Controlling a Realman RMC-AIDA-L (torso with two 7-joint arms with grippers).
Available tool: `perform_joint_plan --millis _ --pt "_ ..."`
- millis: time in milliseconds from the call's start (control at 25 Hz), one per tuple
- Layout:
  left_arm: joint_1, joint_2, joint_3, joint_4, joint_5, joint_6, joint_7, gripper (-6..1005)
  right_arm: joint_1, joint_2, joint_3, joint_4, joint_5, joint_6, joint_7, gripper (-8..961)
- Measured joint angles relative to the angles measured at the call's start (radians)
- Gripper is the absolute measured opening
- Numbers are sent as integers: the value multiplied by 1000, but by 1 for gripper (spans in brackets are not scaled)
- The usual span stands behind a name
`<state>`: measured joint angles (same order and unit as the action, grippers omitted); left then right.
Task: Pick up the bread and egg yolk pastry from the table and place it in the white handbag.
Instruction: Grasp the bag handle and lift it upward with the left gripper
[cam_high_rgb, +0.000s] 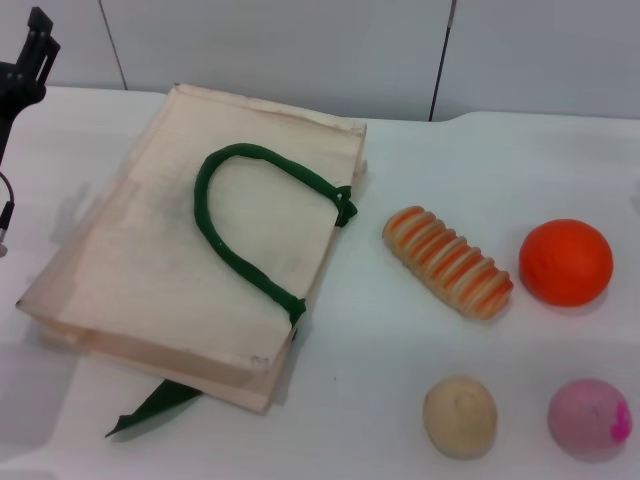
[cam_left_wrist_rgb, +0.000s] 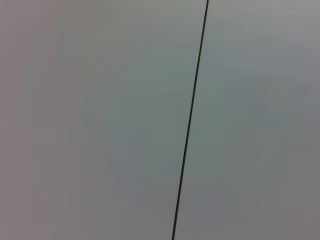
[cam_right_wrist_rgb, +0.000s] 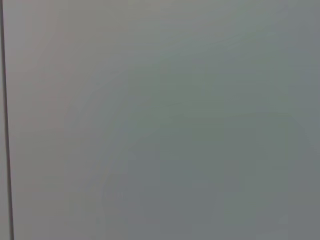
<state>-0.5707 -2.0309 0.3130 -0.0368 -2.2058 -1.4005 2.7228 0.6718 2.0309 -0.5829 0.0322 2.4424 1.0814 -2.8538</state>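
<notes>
White tabletop (cam_high_rgb: 350, 340) spreads before me, with pale wall panels behind it. On it I count one large flat cream fabric handbag (cam_high_rgb: 150, 270), lying on its side toward my left, with two dark green strap handles: one looped across its upper face (cam_high_rgb: 235, 225), the other poking out from beneath its near corner (cam_high_rgb: 155, 408). To the right of the bag I count four foods. One elongated ridged bread loaf with orange and cream cross stripes (cam_high_rgb: 448, 262) lies just beside the bag's open edge, apart from it. One smooth orange ball (cam_high_rgb: 565, 262) sits near the loaf's far right end. Nearer to me, one small round beige-tan egg yolk pastry with a matte top (cam_high_rgb: 460, 416) rests below the loaf, and one pink ball (cam_high_rgb: 590, 418) sits beside it, apart. Both task foods are on the table, outside the bag.

My head camera alone shows all of this. It also catches my black left gripper (cam_high_rgb: 30, 60) raised at the far left edge, beyond the bag; whether its fingers are spread I cannot tell, and it holds nothing I can see. My right gripper appears in no view. Both wrist cameras show only blank grey wall panel, each crossed by one thin dark seam (cam_left_wrist_rgb: 192, 120) (cam_right_wrist_rgb: 6, 120).
</notes>
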Motion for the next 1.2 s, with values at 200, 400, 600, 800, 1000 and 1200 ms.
perform_joint_plan --millis 200,400,600,800,1000,1200 --pt "0 0 0 1 0 0 0 816 0 0 0 0 1 0 0 891" --pt "0 0 5 1 0 6 -7 815 0 0 0 0 1 0 -1 892" --pt "-24 23 99 23 50 124 -186 815 0 0 -3 -3 -4 -16 0 892" --pt "-41 58 273 160 210 289 -606 815 0 0 -5 -5 -5 -23 0 892" --pt "-34 64 361 301 390 342 -920 814 0 0 -6 -6 -6 -24 0 892" --pt "-20 75 377 443 646 314 -1275 814 -3 0 -6 -8 -8 -25 1 891"
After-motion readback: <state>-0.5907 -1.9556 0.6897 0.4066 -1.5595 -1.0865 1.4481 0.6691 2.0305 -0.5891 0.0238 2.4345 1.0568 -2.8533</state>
